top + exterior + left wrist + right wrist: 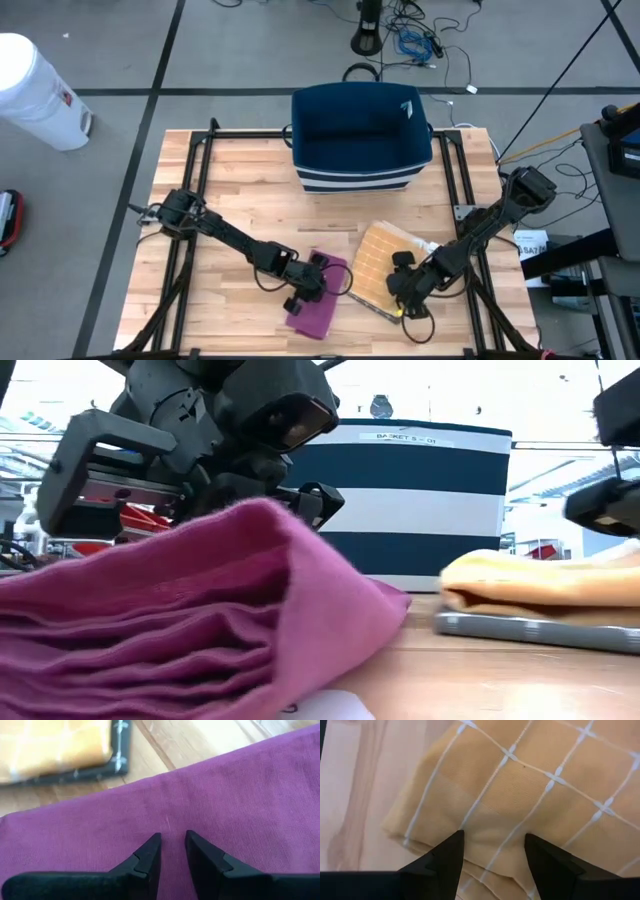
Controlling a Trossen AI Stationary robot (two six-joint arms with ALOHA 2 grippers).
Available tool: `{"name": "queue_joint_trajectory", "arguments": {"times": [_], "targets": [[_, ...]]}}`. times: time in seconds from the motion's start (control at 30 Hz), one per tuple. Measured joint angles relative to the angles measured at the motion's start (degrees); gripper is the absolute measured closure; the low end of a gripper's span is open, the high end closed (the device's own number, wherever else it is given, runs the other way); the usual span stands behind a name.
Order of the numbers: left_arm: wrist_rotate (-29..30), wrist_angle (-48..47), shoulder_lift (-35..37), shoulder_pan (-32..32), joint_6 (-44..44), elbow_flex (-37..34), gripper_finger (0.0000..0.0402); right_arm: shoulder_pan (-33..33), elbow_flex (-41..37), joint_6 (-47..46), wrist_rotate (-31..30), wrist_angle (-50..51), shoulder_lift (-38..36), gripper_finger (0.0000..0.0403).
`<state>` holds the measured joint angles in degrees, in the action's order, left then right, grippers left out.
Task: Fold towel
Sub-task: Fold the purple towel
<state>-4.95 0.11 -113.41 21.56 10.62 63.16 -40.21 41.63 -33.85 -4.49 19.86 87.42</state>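
A purple towel [318,305] lies in loose folds near the table's front edge; it fills the left of the low view [180,620]. My left gripper [172,842] slants down over its top layer, fingers a narrow gap apart, flat cloth showing between them. To the right a folded yellow checked towel [385,262] rests on a dark grey folded cloth [530,628]. My right gripper [494,845] stands open over the yellow towel's near edge [435,845], one finger on either side of a white stripe. My left gripper comes at the purple towel's flat top layer [170,815] slanting from above. No cloth is bunched between the fingers, and I cannot tell whether the fingertips [152,845] touch it. My right gripper points steeply down at the yellow towel; whether its fingertips [452,845] touch I cannot tell.
A navy basket with white stripes [360,135] stands at the table's far middle. Black frame rails [200,190] run along the table's left and right sides. A white bin [35,90] stands on the floor at the far left. Bare wood lies between basket and towels.
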Motion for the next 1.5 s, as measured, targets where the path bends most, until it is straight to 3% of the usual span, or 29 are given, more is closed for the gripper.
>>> {"name": "queue_joint_trajectory", "arguments": {"times": [0.53, 0.8, 1.07, 1.5], "targets": [[2.46, -8.36, 0.26, -2.21, -2.96, 0.19, 0.0303, 7.90, -0.05, 10.84, -2.99, -12.81, 0.05, 0.0205], [2.69, -6.90, 0.13, -2.25, -2.10, 0.03, 0.0303, 6.08, 0.15, 28.80, -5.80, -24.40, 0.07, 0.0205], [2.67, -2.90, -0.01, -2.33, 0.73, -0.05, 0.0303, 9.57, 0.17, 37.71, -3.90, -29.75, 0.84, 0.0205], [2.16, -2.19, -0.09, -3.17, 0.23, -0.06, 0.0303, 11.14, 0.77, 55.27, -1.56, -42.74, 14.48, 0.0205]]}}
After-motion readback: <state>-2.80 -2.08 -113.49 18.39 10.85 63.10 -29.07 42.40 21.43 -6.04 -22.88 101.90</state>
